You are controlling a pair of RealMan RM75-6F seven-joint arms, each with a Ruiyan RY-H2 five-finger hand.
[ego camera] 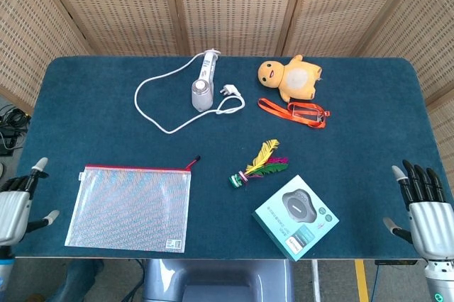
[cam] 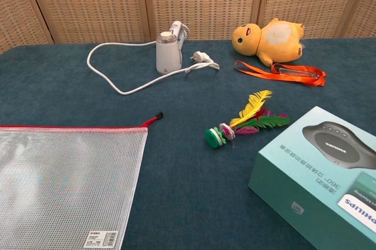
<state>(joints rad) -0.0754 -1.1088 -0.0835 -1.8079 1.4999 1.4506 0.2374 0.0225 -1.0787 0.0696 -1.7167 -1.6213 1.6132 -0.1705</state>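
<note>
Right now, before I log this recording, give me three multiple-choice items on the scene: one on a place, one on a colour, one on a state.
1. Where does the feather shuttlecock lie?
A. inside the mesh pouch
B. between the mesh pouch and the boxed speaker
C. on the plush toy

2. What colour is the lanyard beside the plush toy?
A. orange
B. white
C. green

3. How is the right hand?
A. holding the boxed speaker
B. pinching the lanyard
C. holding nothing, its fingers apart

Key:
1 B, the head view shows it on bare cloth, with the pouch to its left and the box to its lower right.
2 A, both views show an orange strap in front of the yellow toy.
3 C, it stands at the table's right edge, touching nothing.
</note>
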